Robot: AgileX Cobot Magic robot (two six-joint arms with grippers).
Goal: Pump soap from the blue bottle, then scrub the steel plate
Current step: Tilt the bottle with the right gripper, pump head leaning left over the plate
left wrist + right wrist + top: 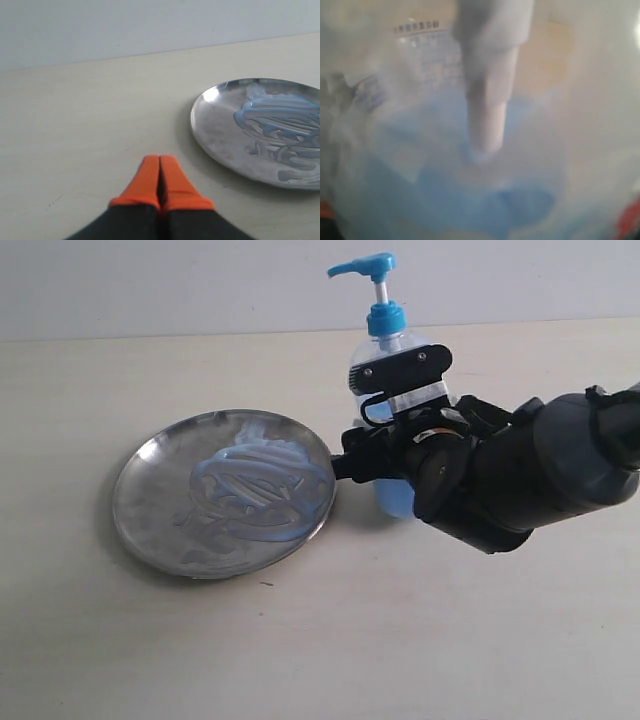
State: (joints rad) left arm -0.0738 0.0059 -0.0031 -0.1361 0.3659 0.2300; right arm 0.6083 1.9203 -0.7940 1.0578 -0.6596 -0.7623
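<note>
The exterior view shows the one blue bottle (382,352) standing just beside the one steel plate (135,490), with the right gripper (358,458) clasping it, jaws wide. Only the left wrist view shows the left gripper (160,167), closed.

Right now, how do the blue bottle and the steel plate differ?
The blue bottle stands upright and tall; the steel plate lies flat and shallow beside it.
The bottle sits between the right claw's fingers; no claw is on the plate.
The bottle is clear plastic with its liquid pooled inside; the plate is shiny metal with soap smeared across it in streaks.
Both hold pale blue soap and rest on the same table.
</note>
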